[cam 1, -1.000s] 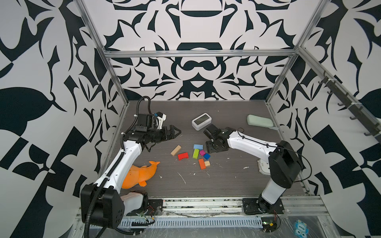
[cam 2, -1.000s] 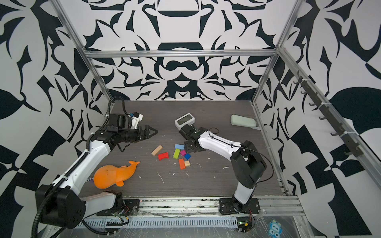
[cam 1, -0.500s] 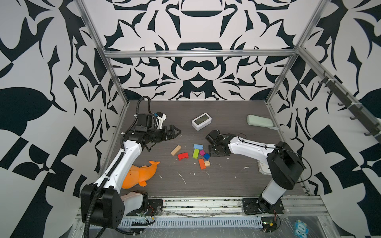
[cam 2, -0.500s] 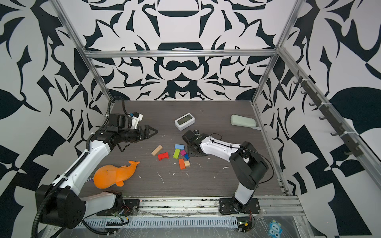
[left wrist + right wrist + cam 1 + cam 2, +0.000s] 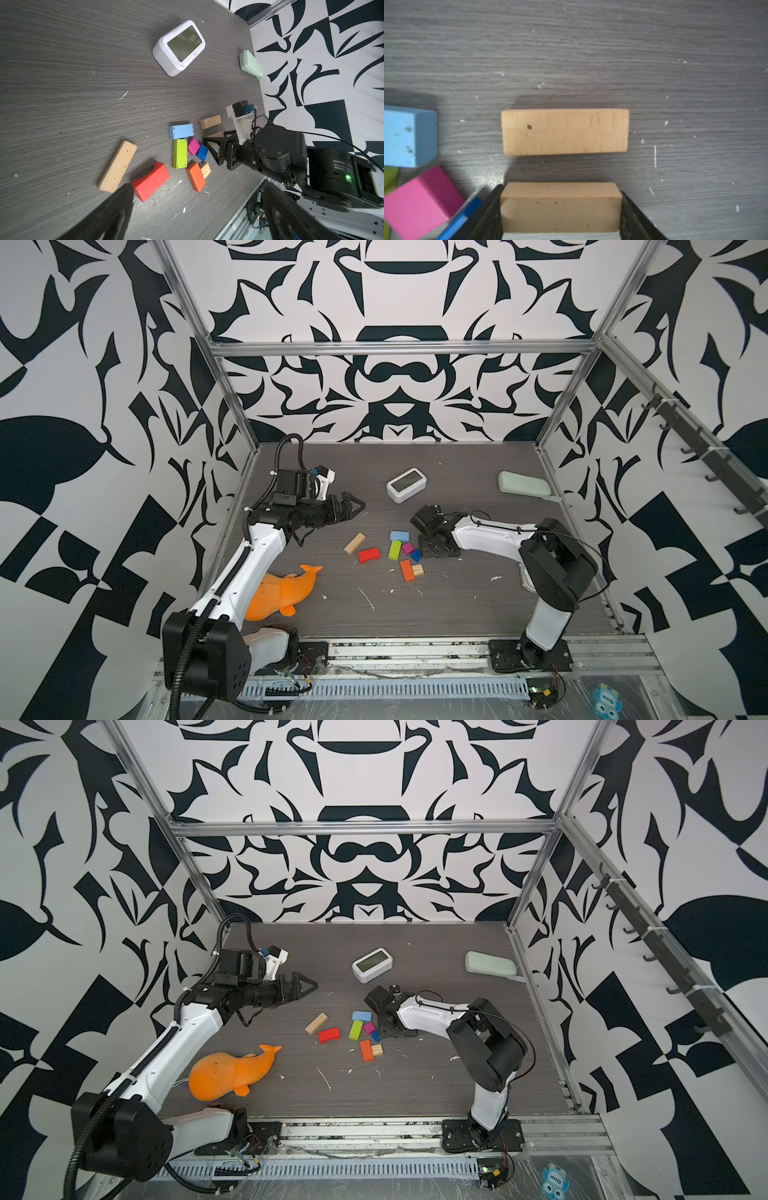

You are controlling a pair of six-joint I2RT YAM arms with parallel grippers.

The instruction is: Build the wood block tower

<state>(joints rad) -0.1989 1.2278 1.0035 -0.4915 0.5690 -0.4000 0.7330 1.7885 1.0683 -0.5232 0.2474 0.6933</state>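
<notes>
- right gripper (image 5: 561, 190): fingers clamped on 1 held tan block (image 5: 560, 209), just beside the dark blue cube (image 5: 415, 556).
- other tan block (image 5: 564, 132): flat on the table (image 5: 457, 605), close to the held one, not touching.
- 8 loose blocks, none stacked: long tan bar (image 5: 354, 543), red block (image 5: 369, 554), light blue block (image 5: 399, 536), lime green block (image 5: 395, 549), magenta cube (image 5: 407, 548), the dark blue cube, orange block (image 5: 407, 570) touching the small tan cube (image 5: 418, 570).
- left gripper (image 5: 355, 508): fingers wide apart, empty, raised to the left of the blocks.

Overhead stereo pair, wrist cameras facing blocks (image 5: 180, 153)
</notes>
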